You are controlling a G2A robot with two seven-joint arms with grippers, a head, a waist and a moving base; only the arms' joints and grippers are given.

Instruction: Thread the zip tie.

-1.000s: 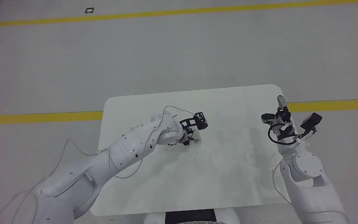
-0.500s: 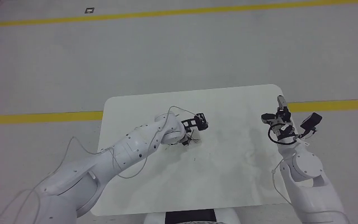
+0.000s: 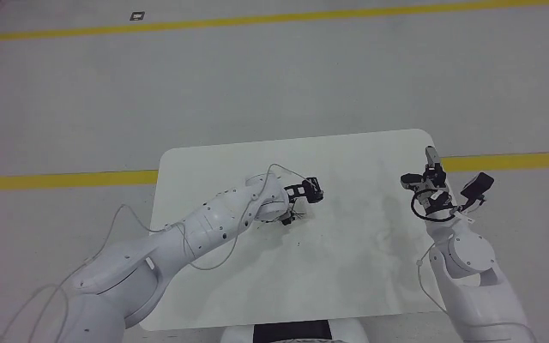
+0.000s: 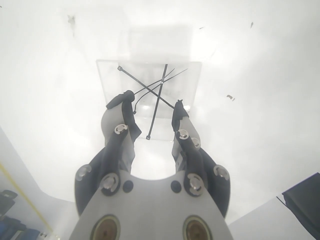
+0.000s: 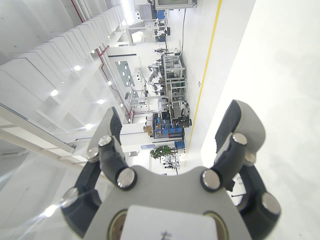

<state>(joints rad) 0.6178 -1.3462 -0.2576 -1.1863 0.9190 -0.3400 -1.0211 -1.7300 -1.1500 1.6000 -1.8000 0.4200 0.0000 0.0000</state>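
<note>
The left gripper point(image 4: 153, 98) hangs empty with its jaws moderately parted, just above several black zip ties point(image 4: 140, 82) lying crossed in a shallow clear tray point(image 4: 185, 81) on the white table point(image 3: 360, 257). Well apart, by the table's right edge, the right gripper point(image 5: 173, 108) stands spread wide, holding nothing

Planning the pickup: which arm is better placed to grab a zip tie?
Left. The left gripper hangs open just above the zip ties crossed on the clear tray. The right gripper, also open, is off at the edge of the table, pointing away from them.
</note>
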